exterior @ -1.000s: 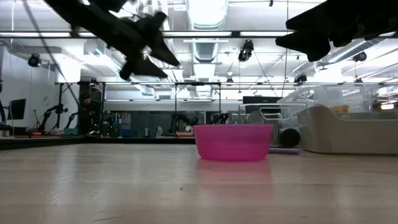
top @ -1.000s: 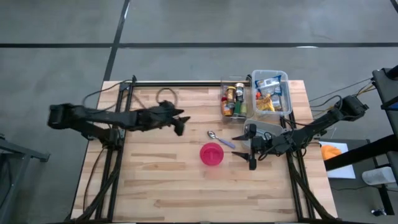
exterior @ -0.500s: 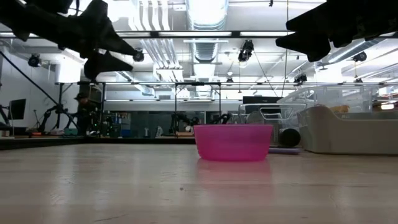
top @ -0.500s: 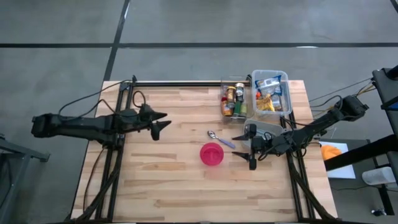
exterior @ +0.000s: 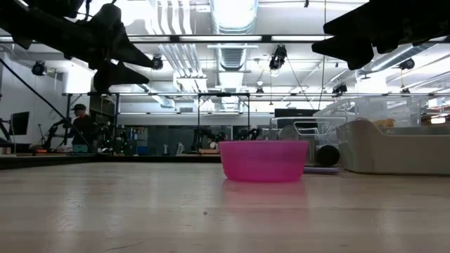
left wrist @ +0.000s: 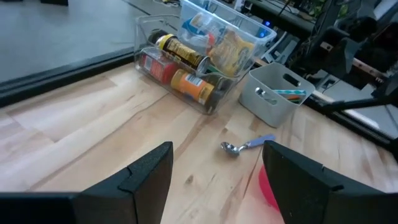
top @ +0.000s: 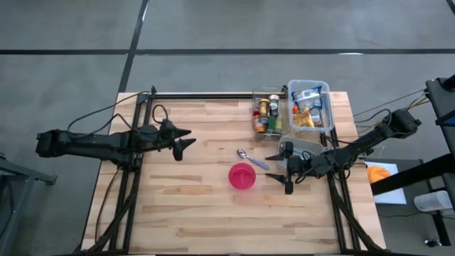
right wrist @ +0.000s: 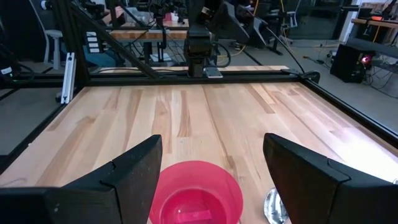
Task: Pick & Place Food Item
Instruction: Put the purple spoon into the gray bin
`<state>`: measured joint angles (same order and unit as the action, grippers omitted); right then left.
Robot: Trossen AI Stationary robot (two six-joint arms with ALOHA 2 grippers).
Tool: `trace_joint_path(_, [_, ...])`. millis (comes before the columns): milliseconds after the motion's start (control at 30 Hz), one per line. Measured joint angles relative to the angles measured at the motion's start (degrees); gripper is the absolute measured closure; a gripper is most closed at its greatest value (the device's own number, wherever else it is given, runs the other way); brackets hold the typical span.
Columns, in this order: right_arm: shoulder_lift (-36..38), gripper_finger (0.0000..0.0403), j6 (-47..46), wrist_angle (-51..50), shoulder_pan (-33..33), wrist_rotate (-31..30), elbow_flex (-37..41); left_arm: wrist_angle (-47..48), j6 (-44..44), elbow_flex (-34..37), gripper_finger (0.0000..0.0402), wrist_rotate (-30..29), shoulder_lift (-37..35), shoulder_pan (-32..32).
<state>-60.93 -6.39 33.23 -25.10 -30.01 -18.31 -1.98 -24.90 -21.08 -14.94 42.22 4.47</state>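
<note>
So at 9 o'clock on the table [top: 185, 206] we've got the left gripper [top: 186, 138] parked above the wood, jaws spread fairly wide with nothing between them, nose aimed across at the food. Our guess is it sits back there to leave room in the middle.

Dead centre, a touch toward 6 o'clock, is the pink bowl [top: 242, 176], empty as far as we can see, so probably the drop spot. Just beside it toward 1 o'clock lies a spoon [top: 252, 158].

Up at 1 o'clock the food sits untouched: jars in a clear tray [top: 266, 114], snack packets in the clear bin [top: 309, 105] right next to it.

At 3 o'clock the right gripper [top: 279, 173] hovers near the bowl, jaws wide too, holding nothing, pointed at the bowl.
</note>
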Motion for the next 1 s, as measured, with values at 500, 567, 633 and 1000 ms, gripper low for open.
trace_joint_path(500, [0.0,0.0127,0.0,0.0,0.0,0.0,0.0,0.2,-2.1,0.5,0.0153,-0.4,0.0,0.0])
trace_joint_path(567, [0.0,0.0127,0.0,0.0,0.0,0.0,0.0,0.3,-2.1,0.5,0.0153,-0.4,0.0,0.0])
trace_joint_path(633, [0.0,0.0127,0.0,0.0,0.0,0.0,0.0,0.9,-2.1,0.5,0.0153,-0.4,0.0,0.0])
trace_joint_path(1000, [0.0,0.0127,0.0,0.0,0.0,0.0,0.0,4.1,-2.1,0.8,0.0153,-0.4,0.0,0.0])
